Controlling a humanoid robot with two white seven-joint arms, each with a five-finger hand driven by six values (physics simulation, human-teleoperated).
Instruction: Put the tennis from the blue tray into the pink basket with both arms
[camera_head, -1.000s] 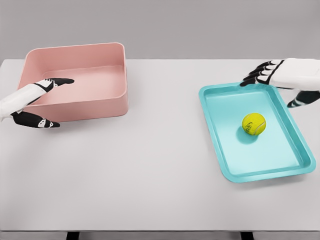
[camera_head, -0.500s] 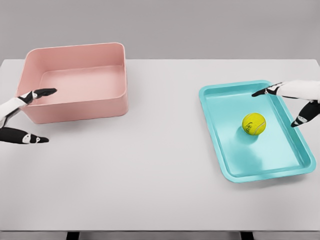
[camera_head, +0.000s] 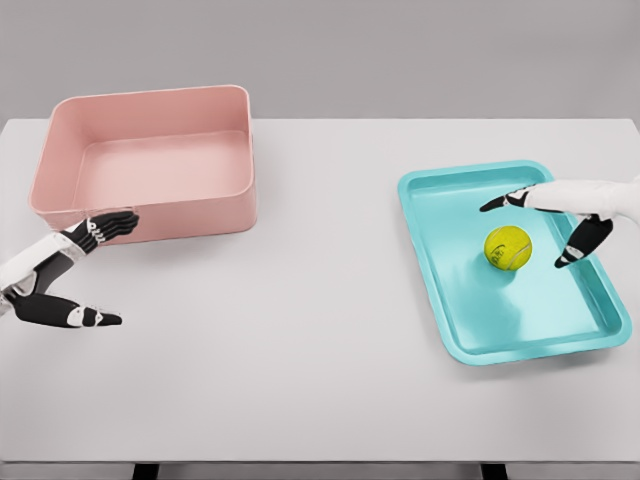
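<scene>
Meanwhile the right hand (camera_head: 545, 215) has come in from the far corner of the blue tray (camera_head: 478, 345) and dropped over its inside, so that it now brackets the tennis ball (camera_head: 508, 247): the long fingers (camera_head: 510, 199) reach past the ball on its far side, the thumb (camera_head: 577, 245) points down just beside it on the right. Half a second back the same hand was only at the tray's right rim, farther from the ball. It is spread wide and holds nothing; no finger looks to be touching the ball yet, though the gap is small. The ball itself has not moved and lies in the middle of the tray, a little toward the far end.

The left hand (camera_head: 68, 275) has pulled back out of the pink basket (camera_head: 150, 215), where it hovered a second ago, and now sits low over the worktop (camera_head: 320, 300) near the basket's front left corner, fingertips close to the wall, thumb apart, open and empty.

My reading is that the reach is nearly over and the grasp comes next: the right hand needs to close round the ball, while the left waits by the basket, perhaps for a handover
</scene>
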